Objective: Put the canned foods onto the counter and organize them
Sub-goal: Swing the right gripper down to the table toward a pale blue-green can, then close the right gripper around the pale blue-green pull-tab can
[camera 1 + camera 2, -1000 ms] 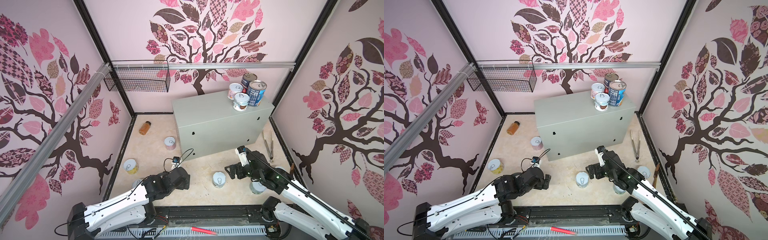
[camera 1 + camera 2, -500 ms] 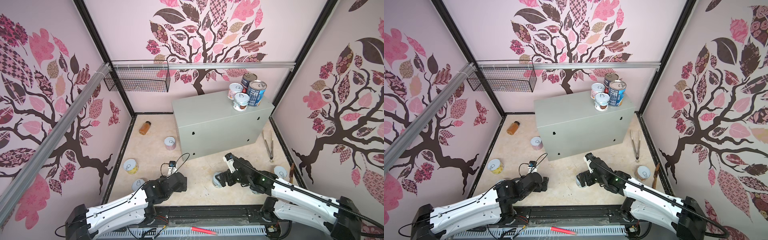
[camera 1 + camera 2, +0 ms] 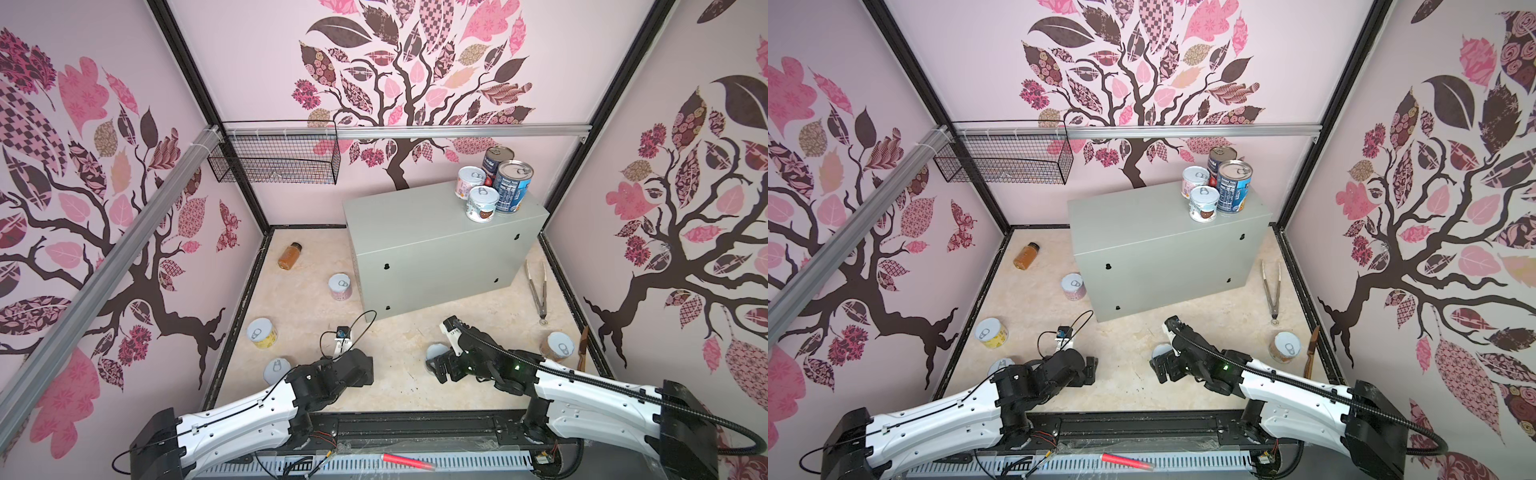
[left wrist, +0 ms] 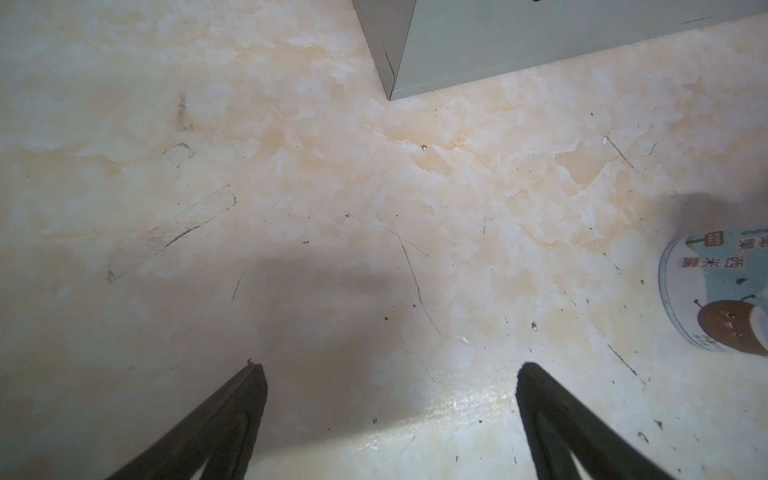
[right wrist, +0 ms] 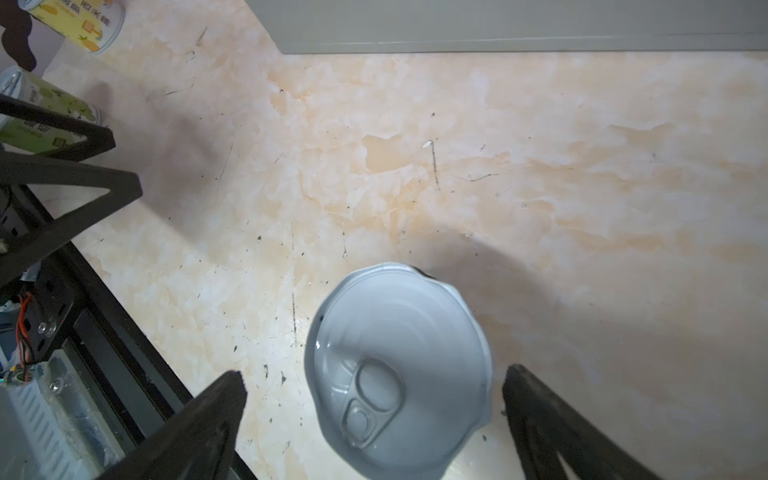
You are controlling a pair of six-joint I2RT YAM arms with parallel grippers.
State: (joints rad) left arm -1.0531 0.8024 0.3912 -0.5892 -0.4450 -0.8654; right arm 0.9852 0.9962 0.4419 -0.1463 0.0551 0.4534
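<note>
On the beige marbled floor (image 3: 399,332) before the light-grey metal box counter (image 3: 415,220), we have the right gripper (image 5: 376,374) spread wide flanking a short white-lidded can (image 5: 399,353), off-centre, so closing could shove or tip it; left gripper (image 4: 390,368) gapes too.

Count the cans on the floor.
5: pink can beside grey metal box; yellow can left; green can by left arm; teal can under right gripper; orange can far right. Others possibly hidden.

You'll see an amber bottle (image 3: 289,256) at the table's (image 3: 399,345) far left, metal tongs (image 3: 536,291) along its right edge, and a black wire basket (image 3: 274,164) hanging above.
</note>
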